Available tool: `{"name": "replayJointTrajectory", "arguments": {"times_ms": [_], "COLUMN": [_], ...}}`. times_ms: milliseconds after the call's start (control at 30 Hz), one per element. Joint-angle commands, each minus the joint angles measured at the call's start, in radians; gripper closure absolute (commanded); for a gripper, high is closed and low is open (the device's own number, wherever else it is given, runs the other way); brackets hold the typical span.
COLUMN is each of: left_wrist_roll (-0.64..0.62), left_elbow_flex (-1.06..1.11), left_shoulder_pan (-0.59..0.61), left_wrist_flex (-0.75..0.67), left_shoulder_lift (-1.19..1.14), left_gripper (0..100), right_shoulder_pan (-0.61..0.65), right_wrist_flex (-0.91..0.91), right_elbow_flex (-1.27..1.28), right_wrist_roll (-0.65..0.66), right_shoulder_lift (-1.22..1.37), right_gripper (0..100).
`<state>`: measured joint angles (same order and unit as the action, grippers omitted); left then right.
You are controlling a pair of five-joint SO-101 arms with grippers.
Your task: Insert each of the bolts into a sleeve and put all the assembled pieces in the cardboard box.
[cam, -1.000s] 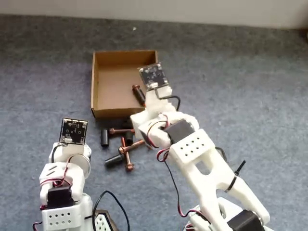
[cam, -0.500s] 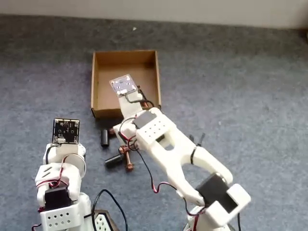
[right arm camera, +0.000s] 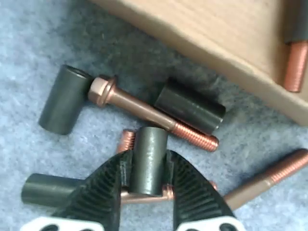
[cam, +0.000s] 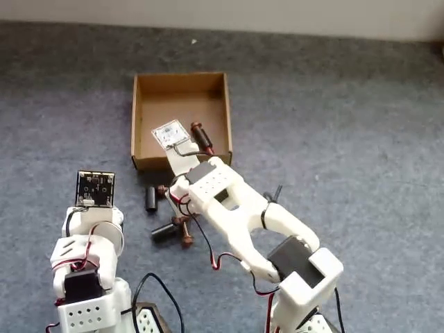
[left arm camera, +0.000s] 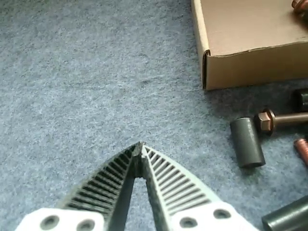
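right pincer (right arm camera: 147, 166) | swung off cardboard box (cam: 136, 125) | now clasping sleeve (right arm camera: 150, 144)

Grey carpeted tabletop (cam: 333, 104). An open cardboard box (cam: 149, 164) sits toward its far edge. Dark sleeves (cam: 150, 198) and copper bolts (cam: 186, 234) lie scattered just beside the box's near wall.

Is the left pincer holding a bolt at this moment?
No, the left pincer is shut on nothing over the carpet, and the nearest bolt lies apart from it.
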<state>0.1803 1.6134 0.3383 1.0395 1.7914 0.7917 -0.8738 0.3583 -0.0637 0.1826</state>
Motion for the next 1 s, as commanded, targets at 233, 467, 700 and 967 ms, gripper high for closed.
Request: {"name": "replayJointTrajectory", "arguments": {"times_ms": [233, 467, 700, 967], "left_wrist_roll": [0.008, 0.009, 0.009, 0.011], "left_elbow_flex": [-0.036, -0.036, -0.036, -0.036], "left_shoulder_pan": [0.01, 0.008, 0.008, 0.008], "left_wrist_flex": [-0.02, -0.02, -0.02, -0.02], "left_shoulder_lift": [0.007, 0.007, 0.007, 0.007], "left_gripper": [99, 99, 99, 99], "right_shoulder_pan": [-0.084, -0.096, -0.099, -0.125], "right_wrist_flex": [-0.15, -0.191, -0.222, -0.371], "right_elbow_flex": [-0.044, -0.044, -0.044, -0.038], "right_wrist_roll": [0.201, 0.212, 0.354, 0.354], "right_shoulder_lift": [-0.007, -0.004, -0.016, -0.272], "right_gripper": [97.4, 89.0, 98.9, 99.5]}}
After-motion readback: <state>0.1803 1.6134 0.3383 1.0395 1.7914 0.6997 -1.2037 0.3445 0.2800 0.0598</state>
